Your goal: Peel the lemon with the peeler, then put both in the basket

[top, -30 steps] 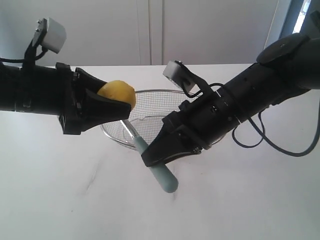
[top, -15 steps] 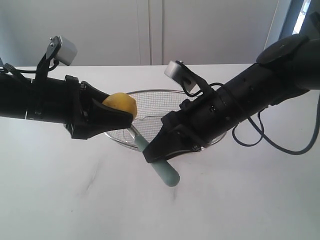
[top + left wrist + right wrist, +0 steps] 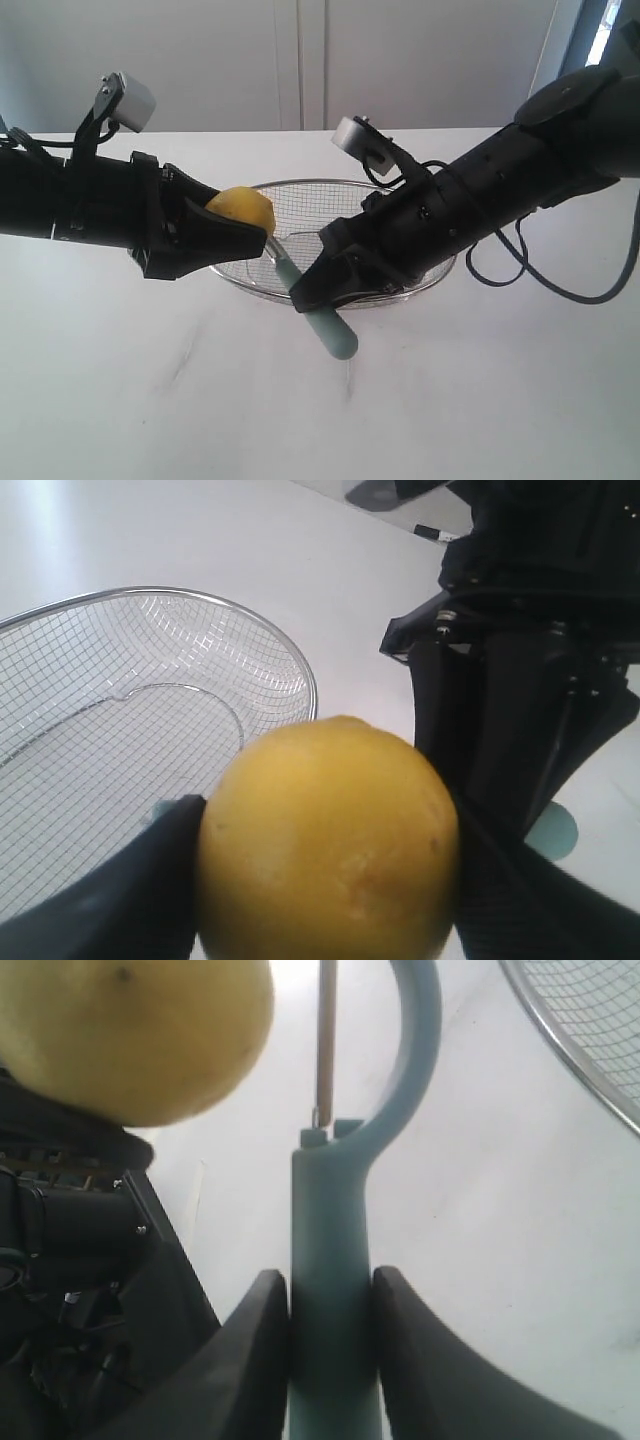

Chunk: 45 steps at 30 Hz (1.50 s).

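Observation:
My left gripper (image 3: 256, 224) is shut on the yellow lemon (image 3: 243, 208), holding it in the air over the near-left rim of the wire basket (image 3: 440, 272). In the left wrist view the lemon (image 3: 330, 840) fills the space between the black fingers (image 3: 120, 890). My right gripper (image 3: 306, 294) is shut on the pale teal handle of the peeler (image 3: 331, 331), which points up toward the lemon. In the right wrist view the peeler (image 3: 330, 1250) sits between the pads, and its metal blade (image 3: 325, 1040) lies close beside the lemon (image 3: 130, 1030) with a narrow gap showing.
The silver mesh basket (image 3: 255, 620) stands on the white table (image 3: 150, 400) behind and under both grippers, and its rim (image 3: 570, 1040) also shows. The right arm's cable (image 3: 540, 285) loops over the table at the right. A wall closes off the back.
The left arm moved the lemon slightly down and right, then held still. The right gripper moved the peeler a little at about the same height and kept its head close to the lemon.

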### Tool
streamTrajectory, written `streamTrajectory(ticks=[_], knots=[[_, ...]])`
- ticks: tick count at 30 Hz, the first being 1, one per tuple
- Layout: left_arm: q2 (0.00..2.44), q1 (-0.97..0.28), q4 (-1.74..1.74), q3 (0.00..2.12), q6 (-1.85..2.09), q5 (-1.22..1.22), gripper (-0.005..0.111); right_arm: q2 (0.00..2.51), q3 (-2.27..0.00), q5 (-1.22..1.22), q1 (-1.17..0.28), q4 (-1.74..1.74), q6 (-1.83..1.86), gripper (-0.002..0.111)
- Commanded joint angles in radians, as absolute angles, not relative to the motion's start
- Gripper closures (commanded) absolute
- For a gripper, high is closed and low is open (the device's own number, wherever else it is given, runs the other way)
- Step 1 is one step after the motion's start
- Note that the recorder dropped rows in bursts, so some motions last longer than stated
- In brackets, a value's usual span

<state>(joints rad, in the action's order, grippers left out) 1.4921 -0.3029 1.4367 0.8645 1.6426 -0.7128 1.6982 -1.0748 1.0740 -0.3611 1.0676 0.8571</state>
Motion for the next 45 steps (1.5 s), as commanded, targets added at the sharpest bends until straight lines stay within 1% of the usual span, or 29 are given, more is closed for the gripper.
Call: streamTrajectory(ticks=[1,4,10,15,20,22,27,30,34,45], knots=[[1.491,-0.306,1.456,0.862,1.638,-0.736,0.107,1.654,-1.075,1.068,-0.312,1.071,0.835,0.108],[1.491,-0.306,1.456,0.862,1.638,-0.734,0.107,1.595,-1.075,1.08,-0.255,1.073,0.83,0.108],[1.491,-0.306,1.456,0.862,1.638,-0.734,0.107,1.472,-1.075,1.101,-0.2,1.068,0.83,0.108],[1.491,-0.306,1.456,0.862,1.638,-0.734,0.107,1.383,-1.075,1.066,-0.168,0.981,0.798,0.108],[1.491,-0.306,1.456,0.862,1.638,-0.734,0.107,1.402,-1.025,0.935,-0.166,0.911,0.702,0.108],[1.491,-0.306,1.456,0.862,1.638,-0.734,0.107,1.428,-1.007,0.924,-0.166,0.911,0.695,0.108],[1.491,-0.306,1.456,0.862,1.638,-0.736,0.107,1.552,-1.0,0.937,-0.221,0.947,0.712,0.108],[1.491,-0.306,1.456,0.862,1.638,-0.736,0.107,1.634,-1.0,0.941,-0.311,0.965,0.712,0.108],[1.491,-0.306,1.456,0.862,1.638,-0.736,0.107,1.667,-1.0,0.951,-0.362,1.006,0.712,0.108],[1.491,-0.306,1.462,0.862,1.638,-0.736,0.107,1.671,-1.026,1.031,-0.38,1.082,0.765,0.108]])
